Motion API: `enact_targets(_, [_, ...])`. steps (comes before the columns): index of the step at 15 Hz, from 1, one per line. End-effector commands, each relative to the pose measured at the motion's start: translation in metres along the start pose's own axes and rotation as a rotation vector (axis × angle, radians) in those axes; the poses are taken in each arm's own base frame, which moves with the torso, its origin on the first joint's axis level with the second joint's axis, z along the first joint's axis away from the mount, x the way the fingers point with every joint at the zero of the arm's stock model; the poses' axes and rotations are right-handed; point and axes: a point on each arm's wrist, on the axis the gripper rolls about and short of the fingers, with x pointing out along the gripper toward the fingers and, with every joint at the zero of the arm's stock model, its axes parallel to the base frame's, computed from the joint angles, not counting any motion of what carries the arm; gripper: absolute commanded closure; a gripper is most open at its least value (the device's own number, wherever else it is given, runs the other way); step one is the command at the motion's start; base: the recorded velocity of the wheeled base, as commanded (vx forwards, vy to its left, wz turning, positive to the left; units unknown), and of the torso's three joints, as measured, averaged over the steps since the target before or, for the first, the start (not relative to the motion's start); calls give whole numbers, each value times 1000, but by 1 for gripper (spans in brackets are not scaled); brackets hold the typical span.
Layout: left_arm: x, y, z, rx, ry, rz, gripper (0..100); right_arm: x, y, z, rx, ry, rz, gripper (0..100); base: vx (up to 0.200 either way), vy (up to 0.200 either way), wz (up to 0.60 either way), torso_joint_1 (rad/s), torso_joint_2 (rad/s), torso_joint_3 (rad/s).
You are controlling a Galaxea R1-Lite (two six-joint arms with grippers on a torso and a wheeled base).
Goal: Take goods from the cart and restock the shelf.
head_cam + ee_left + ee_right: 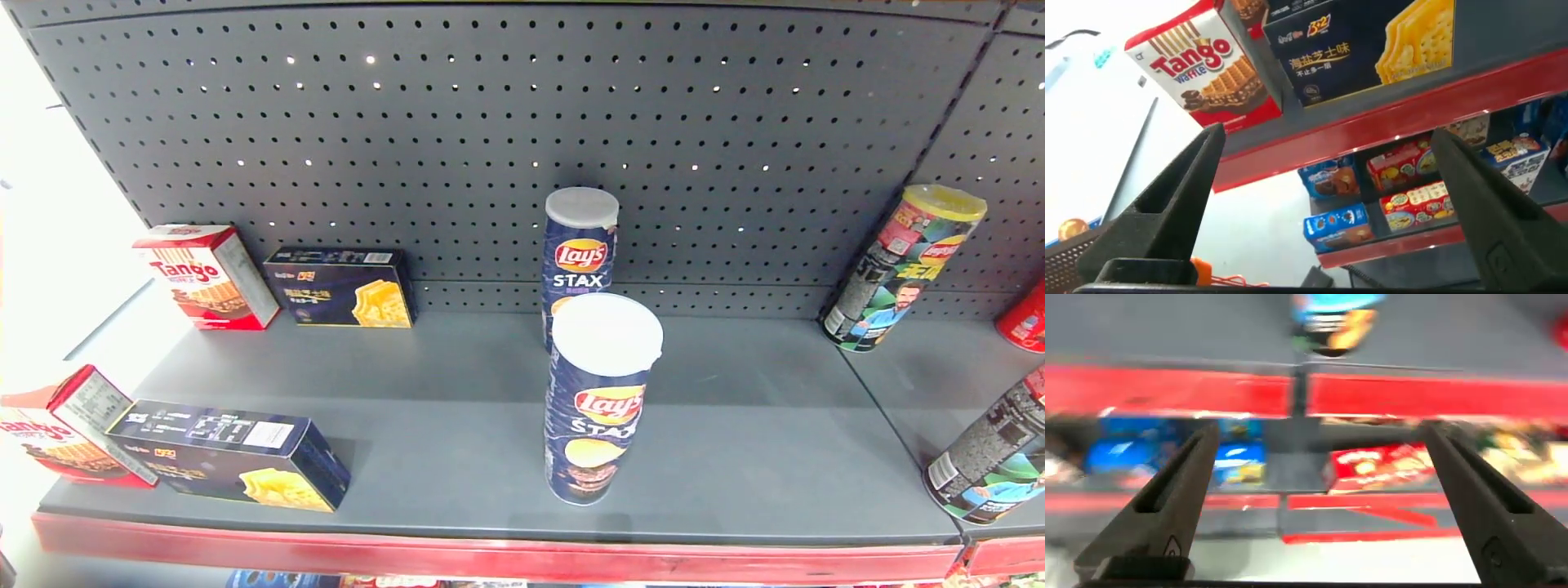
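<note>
Head view gives us the shelf from above. Two chip cans stand upright at its middle, the front can just ahead of the back can, which is near the rear wall. At the rear left corner a red wafer box stands beside a dark cracker box. A second wafer box and a second cracker box sit at the front left corner. On the next bay to the right, a yellow-lidded can stands by the rear wall.

From the left wrist we see the left claw spread wide with nothing between its fingers, below the shelf's red front edge, looking slightly down, with the boxes of the front left corner at the top of the view. Dark wire mesh close by may be the cart; we cannot tell. The right claw is also spread and empty, facing the red front edge from above.

We judge that the step in hand is fetching: no item is held, and bare shelf remains on both sides of the cans. The next move calls for one claw to close on an item from the cart, raise it clear of the red edge and set it on bare shelf. It should keep well apart from the front can, which we think could tip easily.
</note>
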Motion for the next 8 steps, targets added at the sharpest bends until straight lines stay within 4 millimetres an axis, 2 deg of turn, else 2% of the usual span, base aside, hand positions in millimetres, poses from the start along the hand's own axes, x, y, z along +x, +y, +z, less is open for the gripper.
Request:
enact_targets(1, [1, -2, -5, 1, 7, -5, 0, -6, 0, -5, 53, -107, -115, 0, 0, 0, 0, 0, 0, 0])
enact_targets(3, [1, -3, -7, 0, 11, -8, 0, -5, 3, -5, 23, -129, 195, 0, 0, 0, 0, 0, 0, 0])
enact_targets(7, [3, -5, -12, 0, 26, -19, 0, -5, 4, -4, 51, -124, 226, 0, 0, 0, 0, 0, 0, 0])
enact_targets(8, [3, -5, -12, -1, 26, -19, 0, -5, 5, -5, 36, -125, 294, 0, 0, 0, 0, 0, 0, 0])
